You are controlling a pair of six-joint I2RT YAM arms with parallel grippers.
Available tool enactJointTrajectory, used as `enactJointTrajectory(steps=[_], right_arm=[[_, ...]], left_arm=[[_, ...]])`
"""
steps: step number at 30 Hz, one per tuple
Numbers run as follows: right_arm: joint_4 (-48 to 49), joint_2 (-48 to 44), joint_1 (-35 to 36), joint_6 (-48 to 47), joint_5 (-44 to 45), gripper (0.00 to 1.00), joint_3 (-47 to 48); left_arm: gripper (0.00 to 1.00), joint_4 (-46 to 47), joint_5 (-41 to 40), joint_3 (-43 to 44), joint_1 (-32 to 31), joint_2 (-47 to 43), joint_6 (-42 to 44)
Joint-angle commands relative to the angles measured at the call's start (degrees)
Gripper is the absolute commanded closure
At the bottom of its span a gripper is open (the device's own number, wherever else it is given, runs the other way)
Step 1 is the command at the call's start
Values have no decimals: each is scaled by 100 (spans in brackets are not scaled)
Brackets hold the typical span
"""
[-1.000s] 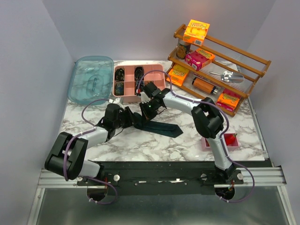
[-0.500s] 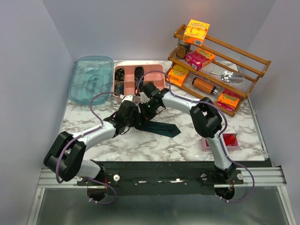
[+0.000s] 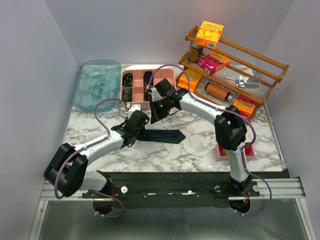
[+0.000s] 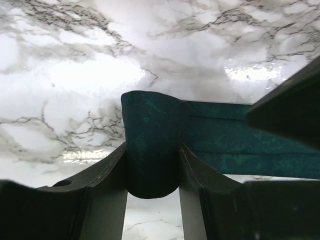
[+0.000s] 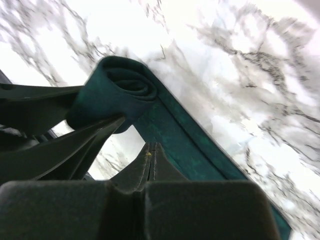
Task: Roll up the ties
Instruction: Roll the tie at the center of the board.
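One dark teal tie (image 3: 167, 136) is lying across the middle of the marble tabletop (image 3: 200, 150). Its wide pointed end is reaching right, and its left end is wound into a coil (image 4: 150, 140). The left arm's (image 3: 102, 144) jaws are clasping that coil from both sides, set narrow around it. The right arm's (image 3: 200, 106) jaws are hovering near it on the far side, pressed together with nothing between them as far as the wrist view shows.

Rolling well from here is probably calling for the left jaws to be gripping the coil firmly without crushing it. They would be turning it along the flat strip so the edges are stacking flush, with the right jaws pressing the loose length straight. A slack grip is risking the layers springing open.

Counted, there are two arms and one part-rolled tie. One pink divided tray (image 3: 169, 75) at the far side is holding at least three dark coils, though the exact number is too small to tell. One teal lid (image 3: 97, 90) is sitting to its left. One wooden rack (image 3: 270, 65) at far right is carrying at least three orange boxes, and one small pink dish (image 3: 222, 152) is sitting at near right.
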Motion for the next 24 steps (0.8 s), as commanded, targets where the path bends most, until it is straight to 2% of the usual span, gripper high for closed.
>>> enactJointTrajectory(steps=[1, 6, 18, 24], right_arm=[[-57, -380, -156, -17, 311, 98, -163], [-75, -494, -288, -26, 426, 98, -427], [-22, -670, -561, -52, 549, 98, -998], [4, -688, -596, -61, 549, 98, -1113]], left_arm=[[51, -684, -990, 298, -259, 76, -43], [51, -1079, -1614, 553, -584, 366, -105], [51, -1790, -2458, 1221, -1454, 1473, -447], [47, -2213, -2723, 1704, -1815, 2132, -711]])
